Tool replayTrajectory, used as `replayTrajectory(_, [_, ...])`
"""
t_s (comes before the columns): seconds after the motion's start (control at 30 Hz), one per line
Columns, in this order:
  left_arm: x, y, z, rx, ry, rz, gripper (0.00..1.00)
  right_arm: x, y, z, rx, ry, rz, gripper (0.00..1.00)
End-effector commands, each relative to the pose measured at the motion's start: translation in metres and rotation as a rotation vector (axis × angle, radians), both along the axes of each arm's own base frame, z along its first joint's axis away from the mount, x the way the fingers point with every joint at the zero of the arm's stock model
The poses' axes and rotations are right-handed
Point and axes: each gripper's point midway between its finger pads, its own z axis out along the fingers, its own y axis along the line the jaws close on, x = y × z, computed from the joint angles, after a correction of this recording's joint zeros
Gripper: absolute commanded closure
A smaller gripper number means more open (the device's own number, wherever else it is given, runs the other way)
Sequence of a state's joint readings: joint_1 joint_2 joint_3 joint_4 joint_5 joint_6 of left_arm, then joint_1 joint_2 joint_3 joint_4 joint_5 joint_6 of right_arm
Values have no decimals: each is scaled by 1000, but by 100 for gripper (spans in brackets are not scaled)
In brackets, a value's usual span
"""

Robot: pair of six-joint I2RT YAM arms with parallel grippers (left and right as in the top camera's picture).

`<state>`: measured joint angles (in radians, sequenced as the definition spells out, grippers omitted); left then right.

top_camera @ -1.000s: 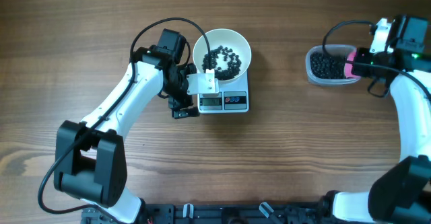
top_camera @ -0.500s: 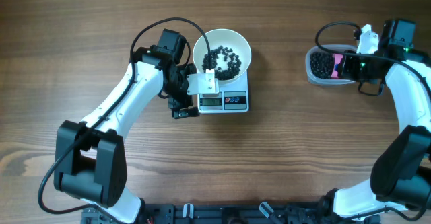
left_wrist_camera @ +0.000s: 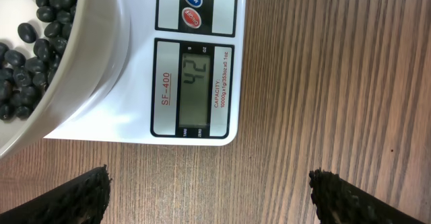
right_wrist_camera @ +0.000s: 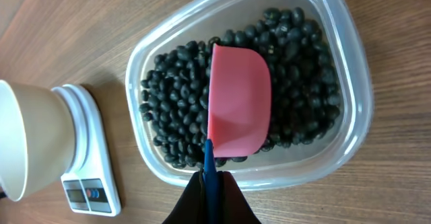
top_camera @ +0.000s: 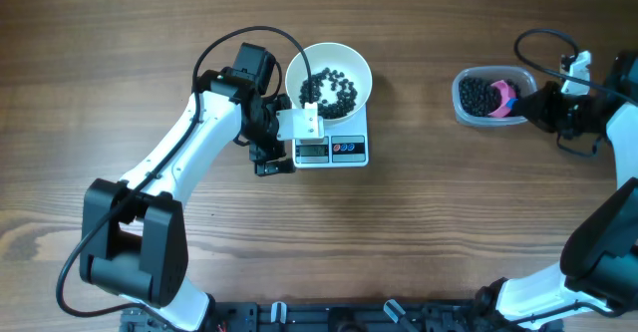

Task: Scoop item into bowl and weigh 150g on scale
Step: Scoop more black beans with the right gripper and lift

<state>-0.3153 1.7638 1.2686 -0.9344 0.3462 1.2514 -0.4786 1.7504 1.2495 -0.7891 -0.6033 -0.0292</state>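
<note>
Brown wood makes up the table (top_camera: 449,222), and it fills each view. Near the top middle of the overhead view sits the white scale (top_camera: 332,151). The white bowl (top_camera: 361,63) stands on top of the scale, toward its back. Some black beans (top_camera: 334,88) lie in the bottom of the bowl. In the left wrist view the little grey screen (left_wrist_camera: 195,89) on the scale shows 42, and a blue and a red button sit beside it.

The left gripper (left_wrist_camera: 209,190) hangs just beside the left side of the scale. Its jaws are spread wide apart and hold nothing. Only bare wood shows between the two dark fingertips.

At the upper right of the overhead view is a clear tub (top_camera: 464,108) with many more black beans inside. It is well apart from the scale. A pink scoop (right_wrist_camera: 237,106) lies on top of the beans in the tub. The right gripper (right_wrist_camera: 210,183) is closed tight on the thin blue handle of the scoop, at the near edge of the tub.
</note>
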Motion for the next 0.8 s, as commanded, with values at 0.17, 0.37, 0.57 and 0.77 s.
replayTrajectory(0.17, [-2, -4, -1, -20, 13, -7, 0, 13, 2, -13, -55, 42, -83, 96])
replayTrajectory(0.37, [-2, -4, -1, -20, 13, -7, 0, 5, 25, -16, -22, 95, -40, 96])
replayTrajectory(0.57, [-2, -4, -1, -20, 13, -7, 0, 29, 15, -7, -38, 4, -91, 96])
replayTrajectory(0.77, [-2, -4, -1, -20, 13, -7, 0, 10, 30, -10, 5, 42, 5, 96])
